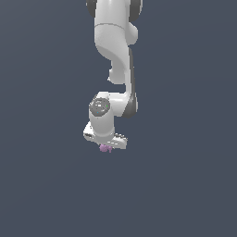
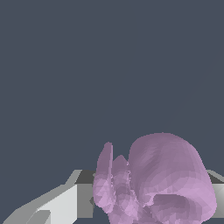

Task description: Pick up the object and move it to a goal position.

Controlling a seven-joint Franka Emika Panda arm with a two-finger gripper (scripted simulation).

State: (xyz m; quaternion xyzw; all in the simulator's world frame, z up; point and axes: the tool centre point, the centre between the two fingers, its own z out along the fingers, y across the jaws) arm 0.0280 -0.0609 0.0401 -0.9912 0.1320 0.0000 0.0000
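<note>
The object [image 1: 106,148] is a small lumpy mauve blob that peeks out just under the white hand of the arm in the exterior view. In the wrist view the object [image 2: 162,179] fills the space between the two grey-white fingers [image 2: 65,203], and both sides of it touch them. My gripper [image 1: 106,145] points down and is shut on the object. No goal marker shows in either view. Whether the blob rests on the floor or hangs above it cannot be told.
A flat, plain dark grey-blue surface [image 1: 185,185] lies all around the arm. The arm's white links [image 1: 113,41] reach in from the top of the exterior view. Nothing else shows.
</note>
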